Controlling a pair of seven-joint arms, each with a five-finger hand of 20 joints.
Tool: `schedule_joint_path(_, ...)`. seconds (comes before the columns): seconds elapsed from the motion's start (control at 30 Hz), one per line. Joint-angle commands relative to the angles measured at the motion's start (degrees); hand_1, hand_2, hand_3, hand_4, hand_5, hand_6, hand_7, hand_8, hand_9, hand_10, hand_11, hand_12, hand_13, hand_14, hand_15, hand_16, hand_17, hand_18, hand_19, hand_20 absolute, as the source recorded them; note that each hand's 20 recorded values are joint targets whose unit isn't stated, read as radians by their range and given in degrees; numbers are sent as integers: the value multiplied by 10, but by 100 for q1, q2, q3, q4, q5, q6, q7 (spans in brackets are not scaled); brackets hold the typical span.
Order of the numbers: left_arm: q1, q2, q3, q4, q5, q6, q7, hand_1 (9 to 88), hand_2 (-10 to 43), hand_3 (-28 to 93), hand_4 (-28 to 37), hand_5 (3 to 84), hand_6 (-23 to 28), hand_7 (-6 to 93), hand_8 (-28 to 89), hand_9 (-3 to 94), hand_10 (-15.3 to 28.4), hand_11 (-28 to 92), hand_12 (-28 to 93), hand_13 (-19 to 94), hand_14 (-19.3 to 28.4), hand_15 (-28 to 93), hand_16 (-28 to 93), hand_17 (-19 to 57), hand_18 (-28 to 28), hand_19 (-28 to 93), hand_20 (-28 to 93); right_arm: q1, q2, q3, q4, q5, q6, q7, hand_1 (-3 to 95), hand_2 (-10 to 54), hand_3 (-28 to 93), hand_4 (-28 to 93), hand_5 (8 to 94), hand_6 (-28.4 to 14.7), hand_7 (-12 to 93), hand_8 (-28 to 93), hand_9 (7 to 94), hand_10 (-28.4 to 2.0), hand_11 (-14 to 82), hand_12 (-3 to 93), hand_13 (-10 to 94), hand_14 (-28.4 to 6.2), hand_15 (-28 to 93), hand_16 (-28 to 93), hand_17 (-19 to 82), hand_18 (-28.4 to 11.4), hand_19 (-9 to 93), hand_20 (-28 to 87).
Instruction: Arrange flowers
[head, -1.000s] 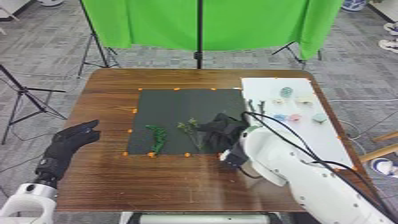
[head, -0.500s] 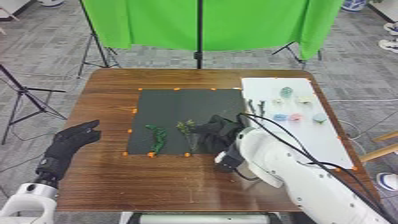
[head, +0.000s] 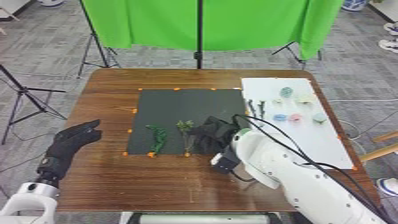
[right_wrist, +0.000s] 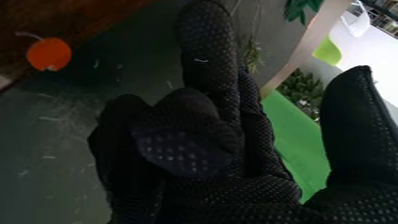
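In the head view, my right hand (head: 213, 134) is low over the dark mat (head: 169, 107), just right of a thin olive-green sprig (head: 186, 129). A darker green leafy stem (head: 157, 139) lies farther left on the mat. In the right wrist view, my right hand (right_wrist: 209, 117) has its thumb spread wide and some fingers extended, others bent, holding nothing; the sprig (right_wrist: 253, 54) shows beyond them. My left hand (head: 71, 141) stays open at the table's left side. Dark stems (head: 261, 107) and pale, blue (head: 280, 117) and pink (head: 295, 118) flower heads lie on the white sheet.
The white sheet (head: 315, 135) lies on the right of the brown table (head: 115, 182). Orange markers (head: 130, 131) edge the mat. Black cables loop over my right arm. A green cloth (head: 151, 30) hangs beyond the far edge.
My right hand has shifted slightly left. The olive-green sprig beside it has straightened a little, its lower end moving left. My left hand has stayed put.
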Motion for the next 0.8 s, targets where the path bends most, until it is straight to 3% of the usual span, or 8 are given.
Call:
schedule_joint_path(0.03, 87, -54, -18, 14, 33, -53, -39, 309, 55, 634, -219, 446, 61, 87, -58, 456, 151, 187, 98, 377, 182, 171, -21, 73, 137, 180, 162, -7, 220, 314, -369, -397, 215, -157, 242, 85, 509, -123, 707, -60, 109, -69, 899, -139, 399, 281, 937, -48, 611, 287, 699, -137, 932, 510)
schedule_joint_path(0.23, 66, -52, -11, 11, 37, -57, -60, 309, 55, 635, -219, 446, 61, 87, -58, 456, 151, 187, 98, 378, 183, 171, -21, 73, 137, 180, 162, -92, 388, 637, -574, -362, 216, -217, 241, 78, 518, -122, 712, -58, 111, -67, 899, -138, 400, 281, 937, -48, 612, 286, 699, -136, 932, 509)
schedule_joint_path(0.33, 66, -51, -17, 12, 44, -61, -58, 310, 56, 633, -219, 446, 61, 87, -58, 456, 151, 188, 99, 378, 183, 171, -21, 73, 137, 179, 162, -70, 579, 675, -606, -928, 651, -301, 251, 57, 532, -120, 713, -58, 114, -66, 891, -140, 391, 283, 937, -47, 601, 291, 696, -135, 932, 510)
schedule_joint_path(0.43, 103, -60, -41, -5, 41, -43, -61, 309, 55, 634, -219, 446, 61, 87, -57, 456, 151, 187, 98, 378, 183, 171, -21, 73, 137, 179, 162, 146, 734, 622, -366, -1797, 942, -208, 281, 7, 562, -124, 713, -57, 121, -62, 860, -152, 335, 292, 935, -47, 560, 332, 671, -135, 932, 501)
schedule_joint_path(0.57, 118, -62, -48, -15, 42, -38, -58, 309, 55, 634, -219, 446, 61, 87, -58, 456, 151, 187, 98, 377, 184, 171, -21, 73, 137, 181, 163, 431, 946, 472, 68, -2695, 1089, -15, 288, -42, 595, -125, 713, -55, 128, -61, 850, -149, 330, 298, 926, -47, 556, 348, 662, -134, 932, 498)
schedule_joint_path(0.63, 118, -61, -47, -13, 46, -41, -56, 308, 55, 635, -219, 446, 61, 88, -57, 456, 151, 188, 98, 378, 183, 171, -21, 72, 138, 181, 162, 562, 1005, 395, 269, -2998, 1018, 64, 289, -83, 596, -137, 714, -55, 129, -62, 846, -143, 341, 300, 925, -47, 557, 351, 662, -133, 932, 501)
schedule_joint_path(0.8, 119, -62, -46, -25, 49, -22, -57, 308, 55, 635, -219, 446, 61, 87, -58, 457, 151, 188, 98, 378, 183, 171, -20, 72, 137, 180, 162, 747, 997, 318, 640, -3265, 439, 265, 273, -95, 586, -152, 713, -58, 123, -65, 852, -139, 367, 303, 927, -43, 569, 351, 663, -132, 932, 509)
